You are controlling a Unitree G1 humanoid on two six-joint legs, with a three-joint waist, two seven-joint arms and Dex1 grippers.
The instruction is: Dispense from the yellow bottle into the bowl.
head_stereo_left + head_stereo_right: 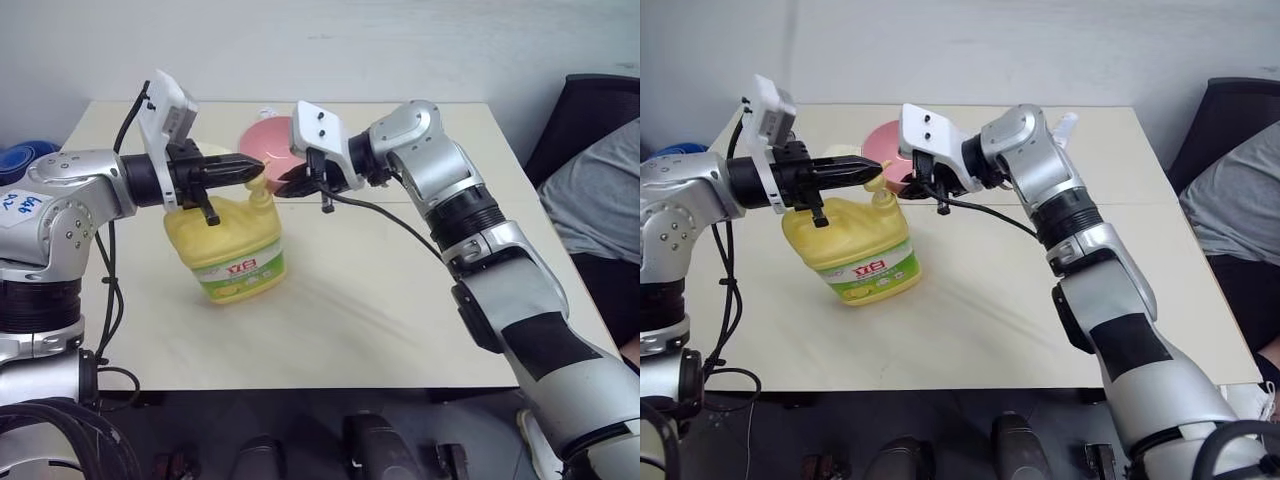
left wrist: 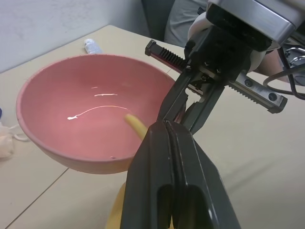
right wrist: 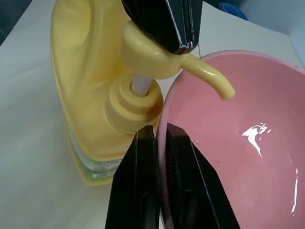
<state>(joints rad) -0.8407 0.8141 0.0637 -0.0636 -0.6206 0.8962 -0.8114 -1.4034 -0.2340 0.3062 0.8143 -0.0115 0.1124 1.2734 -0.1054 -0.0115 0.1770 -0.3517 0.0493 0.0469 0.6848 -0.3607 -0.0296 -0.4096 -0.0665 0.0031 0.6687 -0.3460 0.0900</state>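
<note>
The yellow bottle (image 1: 228,250) stands on the table, left of centre, its green-white label facing me. My left gripper (image 1: 255,166) is shut, and its black fingers lie on top of the pump head (image 3: 147,52). The curved spout (image 3: 214,78) hangs over the pink bowl (image 3: 248,143). My right gripper (image 3: 159,131) is shut on the bowl's near rim and holds it tilted against the bottle's neck. A thin white streak (image 2: 93,110) lies inside the bowl (image 2: 71,95). From above, the bowl (image 1: 262,140) sits just behind both grippers.
A person in a grey top (image 1: 600,190) sits at the table's right edge by a black chair. A small white tube (image 1: 1065,122) lies at the far right of the table. A blue object (image 1: 20,160) sits off the left edge. Cables hang from both arms.
</note>
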